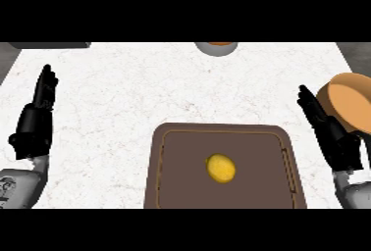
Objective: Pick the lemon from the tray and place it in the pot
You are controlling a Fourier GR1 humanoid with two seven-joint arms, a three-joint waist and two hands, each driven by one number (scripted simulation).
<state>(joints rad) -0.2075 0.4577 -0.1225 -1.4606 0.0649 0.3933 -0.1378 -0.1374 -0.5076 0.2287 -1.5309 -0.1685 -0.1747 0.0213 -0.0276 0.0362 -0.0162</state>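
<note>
— Logging item one: lemon (221, 168). Location?
— On the brown tray (177, 147), a little right of its middle, lying free with nothing touching it. Long axis runs roughly away from the robot, tipped slightly.
— Item two: pot (354, 105)?
— Orange, at the right edge of the counter (145, 88), partly cut off by the view. It sits beyond the tray's far right corner and apart from it.
— Item three: right hand (328, 128). State?
— Fingers straight, pointing away, holding nothing. Resting at the view's right edge, just beside the pot's near side.
— Item four: left hand (38, 115)?
— Same condition: fingers straight, empty, resting at the left edge, well apart from the tray.
— Which is nearer the lemon?
— The right hand, clearly. From it the lemon lies inward and back toward the robot, so to its left and lower in the view. The left hand would have to cross the tray's whole left half.
— Judgement?
— Right hand suits: nearer the fruit and next to the pot. Closing across the lemon's short width, fingers one side and thumb the other, looks the easier grasp. Pick not yet begun.
</note>
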